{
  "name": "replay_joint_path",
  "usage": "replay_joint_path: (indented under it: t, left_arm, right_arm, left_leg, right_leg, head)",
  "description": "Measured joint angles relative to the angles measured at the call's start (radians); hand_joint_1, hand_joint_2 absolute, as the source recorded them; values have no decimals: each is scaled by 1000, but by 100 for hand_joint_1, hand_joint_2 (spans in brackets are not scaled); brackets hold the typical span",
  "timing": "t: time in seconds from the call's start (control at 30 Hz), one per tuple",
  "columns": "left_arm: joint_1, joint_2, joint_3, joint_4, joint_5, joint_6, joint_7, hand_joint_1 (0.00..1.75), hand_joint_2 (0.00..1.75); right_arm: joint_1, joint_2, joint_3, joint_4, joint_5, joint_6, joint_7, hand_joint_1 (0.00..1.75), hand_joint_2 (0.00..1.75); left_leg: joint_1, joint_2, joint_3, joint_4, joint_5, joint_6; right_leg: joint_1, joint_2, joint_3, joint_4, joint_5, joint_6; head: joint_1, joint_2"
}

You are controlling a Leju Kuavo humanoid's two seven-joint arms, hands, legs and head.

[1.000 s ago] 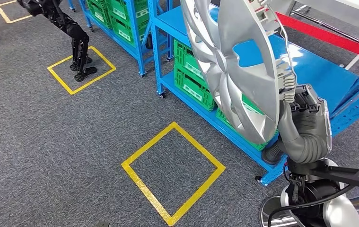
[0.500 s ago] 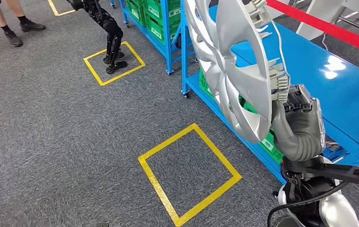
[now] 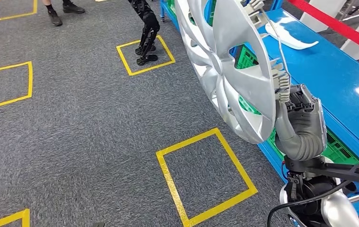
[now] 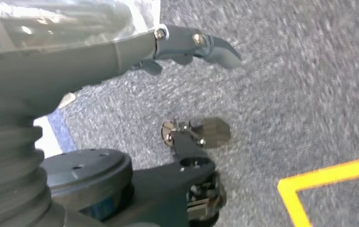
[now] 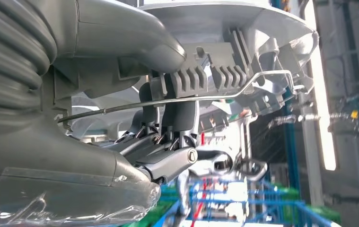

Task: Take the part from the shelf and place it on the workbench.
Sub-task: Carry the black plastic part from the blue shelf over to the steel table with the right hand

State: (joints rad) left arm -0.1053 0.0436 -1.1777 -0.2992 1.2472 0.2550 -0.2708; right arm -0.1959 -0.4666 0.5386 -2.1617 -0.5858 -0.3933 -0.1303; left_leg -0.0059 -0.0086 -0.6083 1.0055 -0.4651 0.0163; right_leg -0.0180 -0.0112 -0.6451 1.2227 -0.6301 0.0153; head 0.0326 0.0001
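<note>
The right hand (image 3: 294, 101) grips the rim of a big silver wheel cover (image 3: 227, 66), fingers curled over the edge by the plastic clips and wire ring on its back, as the right wrist view shows close up (image 5: 168, 156). The cover stands nearly on edge, raised in front of the robot, well above the grey carpet (image 3: 83, 123) and overlapping the blue shelf (image 3: 328, 71) in the head view.

The hold is at one edge only, so the wide disc has a long lever on the fingers; I judge it could pivot or slip out if the robot turns or steps sharply. Its far edge sits close to the shelf frame and the green crates (image 3: 338, 149), and a swing could knock it against them. The cover also blocks much of the forward view, which may make footing near the yellow floor square (image 3: 205, 175) harder to judge.

The right forearm rises steeply, wrist bent toward the cover. The left hand (image 4: 187, 45) hangs over the carpet, holding nothing, fingers loosely apart.
</note>
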Motion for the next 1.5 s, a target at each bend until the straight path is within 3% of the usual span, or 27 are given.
replay_joint_path:
  t: [0.07,0.1,0.13,0.2,0.27,0.33,0.37,0.43,0.5,0.57,0.6,0.63,0.7,0.77,0.83,0.87,0.93,1.0,1.03,1.07,1.1,1.17,1.23,1.3,1.37,1.43,1.5]
  left_arm:
    - [0,-4,0,-1,-1,-9,1,0,175]
    - [0,-6,0,-2,-4,-14,1,0,175]
    - [0,-9,0,-2,-8,-18,2,0,175]
    - [-1,-13,-2,-2,-19,-26,10,0,175]
    - [-3,-14,-6,-2,-30,-31,25,0,175]
    - [0,-13,-10,-2,-31,-29,36,0,175]
    - [3,-12,-11,-2,-28,-27,38,0,175]
    - [3,-9,-12,-2,-19,-22,36,0,175]
    - [0,-8,-12,-2,-12,-21,31,0,175]
    - [-1,-8,-12,-2,-9,-20,28,0,175]
    - [0,-8,-12,-2,-9,-20,27,0,175]
    - [0,-7,-12,-2,-8,-19,26,0,175]
    - [0,-6,-12,-2,-8,-18,24,0,175]
    - [-2,-6,-11,-2,-5,-16,19,0,175]
    - [0,-6,-11,-2,-1,-16,7,0,175]
    - [3,-6,-11,-2,1,-18,-1,0,175]
    - [4,-6,-10,-2,4,-22,-15,0,175]
    - [1,-9,-10,-2,6,-26,-26,0,175]
    - [-1,-11,-10,-2,7,-28,-30,0,175]
    - [-2,-14,-10,-3,8,-30,-31,0,175]
    - [-1,-15,-10,-3,9,-30,-32,0,175]
    - [-1,-16,-10,-3,10,-27,-29,0,175]
    - [-2,-15,-10,-3,11,-23,-24,0,175]
    - [-2,-14,-10,-2,13,-20,-18,0,175]
    - [2,-12,-10,-2,16,-16,-13,0,175]
    - [6,-10,-10,-3,19,-14,-10,0,175]
    - [4,-10,-10,-3,20,-13,-8,0,175]
  right_arm:
    - [2,-1,-3,2,-4,0,-5,175,175]
    - [3,-2,-6,2,-7,0,-7,175,175]
    - [4,-3,-10,2,-10,0,-8,175,175]
    - [9,-3,-17,3,-12,0,-11,175,175]
    - [16,-3,-20,4,-9,0,-15,175,175]
    - [21,-3,-21,5,0,-1,-16,175,175]
    - [22,-2,-21,5,5,-1,-16,175,175]
    - [23,-2,-22,5,12,-1,-17,175,175]
    - [24,-1,-24,5,14,-1,-17,175,175]
    - [24,0,-25,5,14,-1,-17,175,175]
    - [23,0,-25,6,14,-1,-17,175,175]
    - [23,1,-26,6,14,-1,-17,175,175]
    - [21,1,-29,6,14,-1,-17,175,175]
    - [19,1,-32,6,14,2,-17,175,175]
    - [15,2,-32,6,14,8,-15,175,175]
    - [11,2,-32,6,14,11,-13,175,175]
    - [2,1,-34,6,14,17,-11,175,175]
    - [-5,1,-35,7,14,22,-10,175,175]
    - [-7,1,-35,9,12,25,-10,175,175]
    - [-9,1,-35,10,10,27,-10,175,175]
    - [-11,1,-35,12,7,28,-9,175,175]
    - [-15,1,-35,16,2,30,-9,175,175]
    - [-17,1,-35,20,-3,32,-11,175,175]
    - [-17,1,-35,24,-6,35,-13,175,175]
    - [-18,2,-35,27,-8,36,-14,175,175]
    - [-17,2,-35,29,-8,36,-14,175,175]
    - [-16,3,-36,30,-8,36,-16,175,175]
  left_leg:
    - [0,-25,1,2,-2,2]
    - [1,-39,1,5,-3,1]
    - [3,-53,2,9,-6,-1]
    - [6,-79,-3,25,-15,-11]
    - [10,-102,-15,38,-20,-22]
    - [14,-124,-23,39,-17,-32]
    - [13,-119,-25,42,-20,-37]
    - [11,-73,-46,89,-49,-49]
    - [12,-19,-100,206,-100,-58]
    - [15,-7,-144,293,-122,-61]
    - [16,-5,-142,288,-108,-59]
    - [15,-2,-122,246,-77,-56]
    - [6,29,-57,118,-18,-46]
    - [-7,57,-20,42,-3,-33]
    - [-14,50,-17,28,-8,-21]
    - [-13,42,-14,22,-6,-16]
    - [-9,25,-7,8,0,-3]
    - [-6,6,-4,4,2,5]
    - [-6,-4,-3,5,1,7]
    - [-6,-17,-3,6,0,8]
    - [-5,-30,-2,8,-1,7]
    - [-2,-58,-1,17,-7,3]
    - [1,-85,-10,34,-17,-7]
    - [5,-108,-23,46,-19,-19]
    - [10,-125,-30,46,-16,-30]
    - [7,-91,-42,72,-34,-40]
    - [5,-30,-88,172,-81,-51]
  right_leg:
    - [0,9,-52,81,-6,2]
    - [-1,12,-55,69,21,3]
    - [-2,18,-42,22,61,4]
    - [-8,58,0,-94,128,6]
    - [-10,90,22,-148,139,3]
    - [-8,78,26,-153,133,-6]
    - [-9,67,29,-156,133,-12]
    - [-11,41,39,-165,134,-24]
    - [-7,12,48,-169,131,-32]
    - [-5,-16,54,-169,126,-34]
    - [-4,-29,58,-169,123,-33]
    - [-3,-41,63,-169,119,-32]
    - [-1,-61,73,-170,112,-27]
    - [2,-79,78,-173,108,-18]
    - [2,-96,83,-178,107,-7]
    - [0,-96,85,-178,102,-2]
    - [-3,-59,70,-143,75,3]
    - [-3,-7,13,-36,24,2]
    - [-2,4,-22,27,4,2]
    - [-2,8,-50,70,-2,3]
    - [-2,10,-63,82,12,4]
    - [-5,20,-41,2,87,6]
    - [-12,62,1,-104,138,8]
    - [-13,90,16,-142,137,5]
    - [-11,73,19,-148,136,-6]
    - [-12,48,29,-157,137,-17]
    - [-11,19,39,-164,135,-26]
  head:
    - [3,0]
    - [3,0]
    - [4,0]
    - [5,0]
    - [5,0]
    - [3,0]
    - [2,0]
    - [-2,0]
    - [-6,0]
    - [-6,0]
    - [-6,0]
    - [-6,0]
    - [-6,0]
    - [-6,0]
    - [-6,0]
    - [-5,0]
    - [-4,0]
    - [2,0]
    - [5,0]
    - [6,0]
    - [6,0]
    - [7,0]
    - [8,0]
    - [6,0]
    - [4,0]
    - [0,0]
    - [-5,0]
